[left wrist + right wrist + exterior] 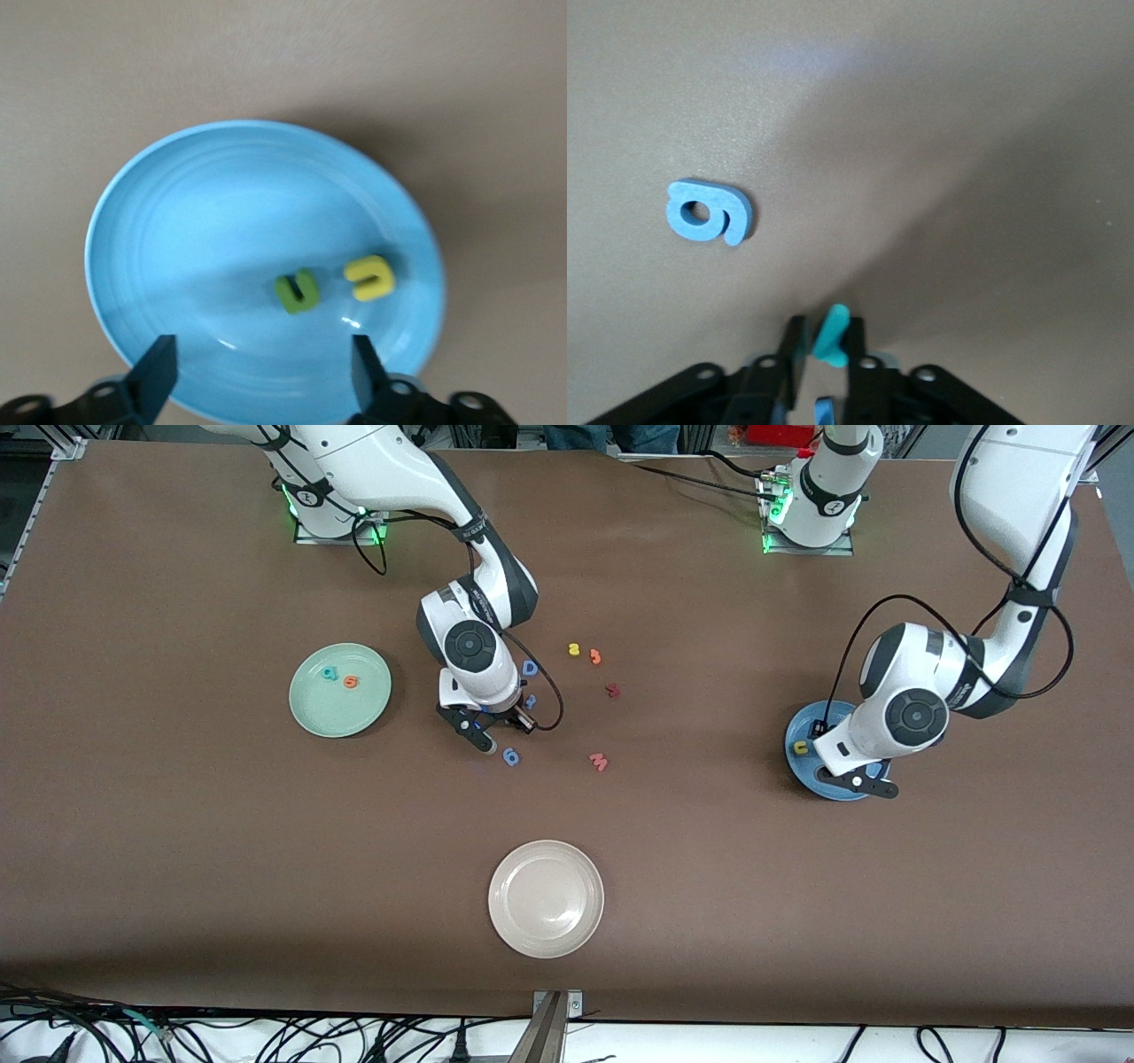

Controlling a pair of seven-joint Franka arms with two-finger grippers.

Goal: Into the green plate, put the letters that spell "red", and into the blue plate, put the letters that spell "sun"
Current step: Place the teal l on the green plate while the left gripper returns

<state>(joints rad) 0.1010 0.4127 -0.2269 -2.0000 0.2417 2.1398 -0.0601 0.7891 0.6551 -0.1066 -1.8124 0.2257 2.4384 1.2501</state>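
Two letters (332, 283) in blue plate (177, 221), seemingly

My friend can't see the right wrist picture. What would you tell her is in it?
The right gripper pinches a small teal letter r just above the brown table. A blue rounded letter like an e or 6 lies flat nearby.

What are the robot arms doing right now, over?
Right tool shut on teal r, low over table. Left tool open over blue plate; green n, yellow u inside. Nothing blocking.
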